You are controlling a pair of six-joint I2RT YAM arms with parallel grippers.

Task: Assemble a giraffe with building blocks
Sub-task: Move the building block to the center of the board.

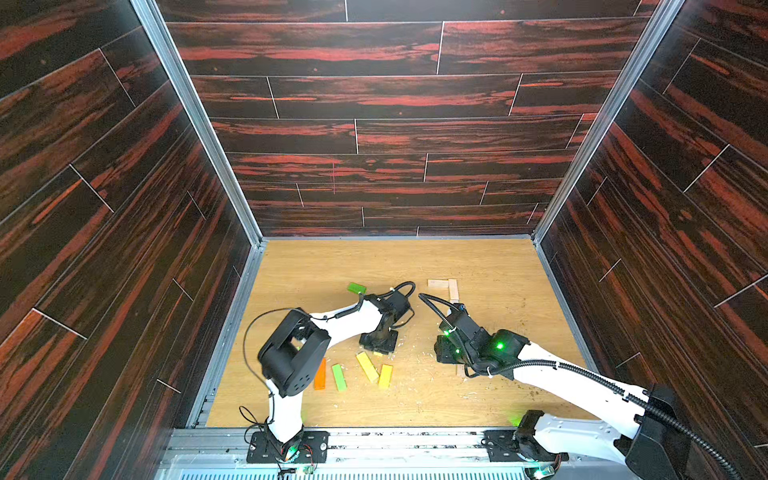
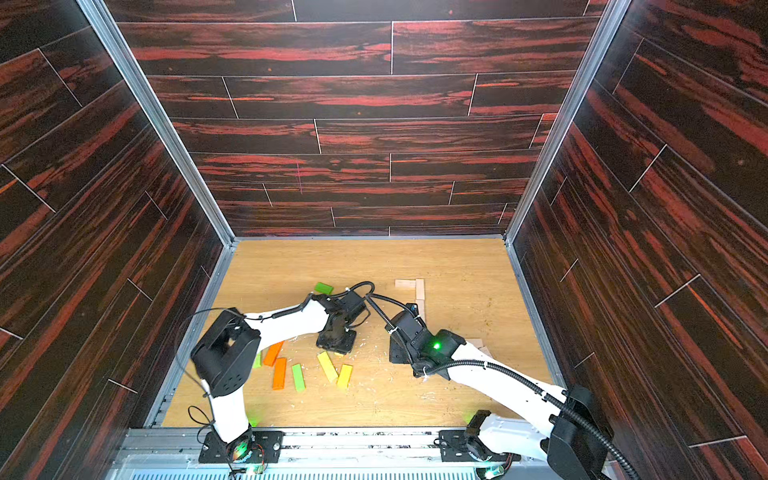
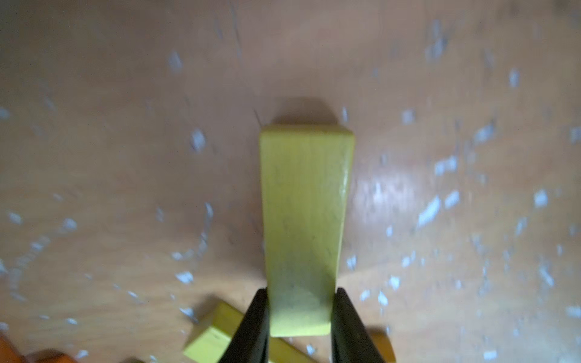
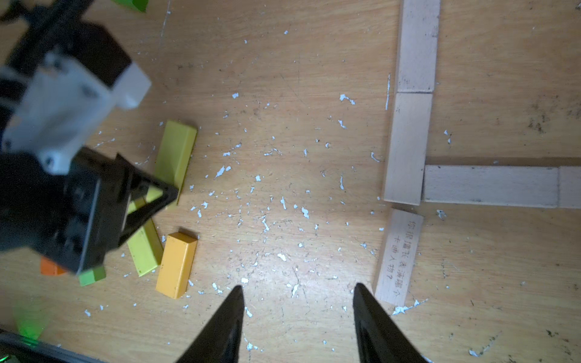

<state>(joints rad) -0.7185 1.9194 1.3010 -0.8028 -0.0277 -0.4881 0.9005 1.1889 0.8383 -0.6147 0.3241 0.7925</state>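
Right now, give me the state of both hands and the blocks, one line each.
Left hand, shut on the yellow block.
Right hand, open and empty.
Amber block, loose, lying flat.
Pale blocks, flat, butted together.
Printed pale block, flat, text up.
Far green block, loose, apart from the others.
Orange blocks, loose, flat.

scattered blocks lie left of joined planks.

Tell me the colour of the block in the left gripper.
Greenish yellow; the block, clamped by the left gripper, shows best in the left wrist view.
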